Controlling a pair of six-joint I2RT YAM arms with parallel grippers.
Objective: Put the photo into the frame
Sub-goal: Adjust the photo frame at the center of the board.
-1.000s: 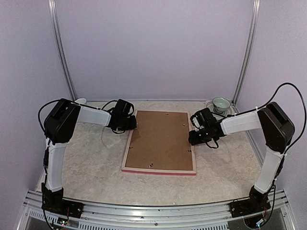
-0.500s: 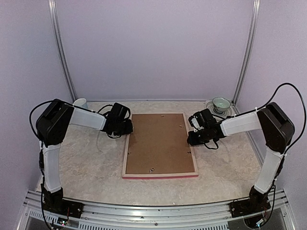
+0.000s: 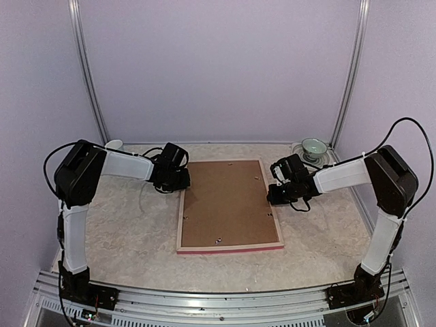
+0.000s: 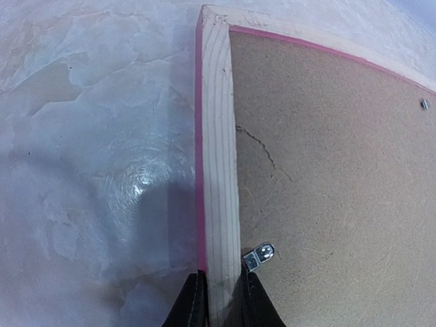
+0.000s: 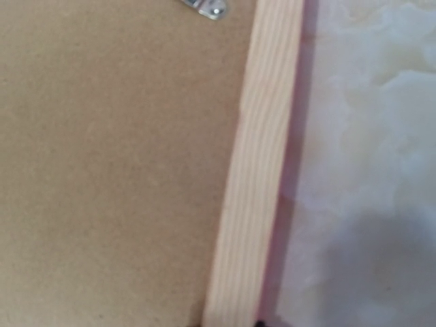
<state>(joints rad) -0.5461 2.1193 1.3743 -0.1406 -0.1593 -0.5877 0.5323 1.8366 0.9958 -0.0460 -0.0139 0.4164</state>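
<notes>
The frame [image 3: 230,249] lies face down on the table, pale wood back up, pink showing along its edges. A plain brown backing board [image 3: 228,202] fills it. The photo is hidden. My left gripper [image 3: 182,181] is shut on the frame's left rail [image 4: 218,136]. Its fingers [image 4: 194,303] sit on either side of the rail, next to a metal tab [image 4: 259,256]. My right gripper [image 3: 272,194] is at the right rail [image 5: 262,157]. Only its fingertips [image 5: 259,323] show at the bottom of the right wrist view, straddling the rail.
A green bowl [image 3: 313,146] on a clear plate stands at the back right corner. A white cup [image 3: 114,144] stands at the back left. Lilac walls close in the back and sides. Another metal tab [image 5: 208,7] sits on the backing board near the right rail.
The frame has shifted a little to the right and toward the near edge, with both grippers staying on its rails. The left arm moved slightly outward.
</notes>
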